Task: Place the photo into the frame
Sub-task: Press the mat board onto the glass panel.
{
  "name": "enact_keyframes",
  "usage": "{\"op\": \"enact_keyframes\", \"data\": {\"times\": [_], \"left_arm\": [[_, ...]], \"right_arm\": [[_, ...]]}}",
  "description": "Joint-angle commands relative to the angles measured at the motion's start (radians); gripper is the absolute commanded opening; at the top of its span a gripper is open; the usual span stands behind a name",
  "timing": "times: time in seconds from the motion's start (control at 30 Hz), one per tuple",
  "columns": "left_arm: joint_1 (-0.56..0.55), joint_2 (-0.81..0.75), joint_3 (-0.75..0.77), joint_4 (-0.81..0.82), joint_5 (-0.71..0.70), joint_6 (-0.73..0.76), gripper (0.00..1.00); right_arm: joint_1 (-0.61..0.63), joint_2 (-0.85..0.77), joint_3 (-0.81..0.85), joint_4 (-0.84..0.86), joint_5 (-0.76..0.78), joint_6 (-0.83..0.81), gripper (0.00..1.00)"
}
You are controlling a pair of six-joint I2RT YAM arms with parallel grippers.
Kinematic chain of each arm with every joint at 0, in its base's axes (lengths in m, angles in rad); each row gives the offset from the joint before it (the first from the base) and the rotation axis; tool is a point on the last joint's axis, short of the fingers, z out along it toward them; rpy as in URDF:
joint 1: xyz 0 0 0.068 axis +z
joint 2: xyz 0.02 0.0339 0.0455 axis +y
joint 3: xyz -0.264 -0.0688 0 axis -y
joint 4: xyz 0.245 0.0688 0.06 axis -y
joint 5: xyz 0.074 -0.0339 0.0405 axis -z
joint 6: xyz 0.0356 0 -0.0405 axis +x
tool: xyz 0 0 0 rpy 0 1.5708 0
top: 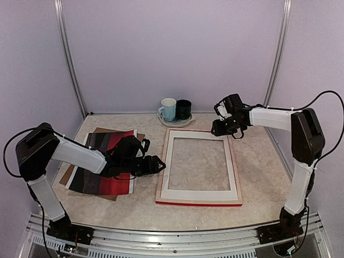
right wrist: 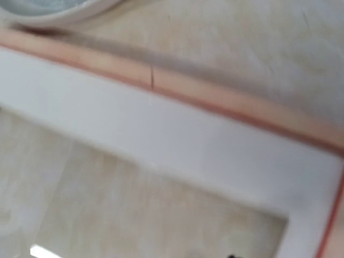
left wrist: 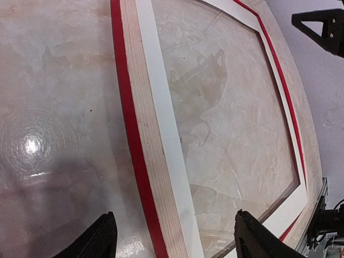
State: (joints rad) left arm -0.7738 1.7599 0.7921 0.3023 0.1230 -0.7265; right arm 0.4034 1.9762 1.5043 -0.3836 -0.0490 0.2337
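The frame (top: 199, 200) lies flat in the middle of the table, pale wood back up, its red edge showing at the near side, with a white mat (top: 199, 190) inside it. The photo (top: 115, 185), red and dark, lies to its left, partly under my left arm. My left gripper (top: 157, 164) hovers open at the frame's left rail; in the left wrist view its fingers (left wrist: 102, 236) stand wide on either side of the wood rail (left wrist: 141, 123), holding nothing. My right gripper (top: 220, 128) is over the frame's far right corner (right wrist: 215, 97); its jaws are hidden.
A brown backing board (top: 69, 173) lies under the photo. A pale mug (top: 169, 109) and a dark mug (top: 183, 109) stand on a saucer (top: 177, 123) just behind the frame's far edge. Metal posts rise at both back corners.
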Motion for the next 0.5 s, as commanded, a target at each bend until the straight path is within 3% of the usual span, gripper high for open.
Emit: {"op": "enact_keyframes", "data": {"times": [0.0, 0.13, 0.4, 0.47], "left_arm": [[0.03, -0.08, 0.024, -0.031, -0.015, 0.027, 0.75], [0.06, -0.114, 0.026, -0.051, -0.014, 0.037, 0.79], [0.095, -0.173, 0.012, -0.079, -0.029, 0.05, 0.89], [0.097, -0.186, 0.006, -0.084, -0.032, 0.05, 0.9]], "right_arm": [[0.006, -0.168, -0.207, 0.065, -0.02, 0.023, 0.45], [0.007, -0.261, -0.326, 0.097, -0.015, 0.033, 0.54], [0.006, -0.361, -0.421, 0.139, 0.018, 0.064, 0.96], [0.006, -0.382, -0.436, 0.154, 0.029, 0.069, 0.99]]}}
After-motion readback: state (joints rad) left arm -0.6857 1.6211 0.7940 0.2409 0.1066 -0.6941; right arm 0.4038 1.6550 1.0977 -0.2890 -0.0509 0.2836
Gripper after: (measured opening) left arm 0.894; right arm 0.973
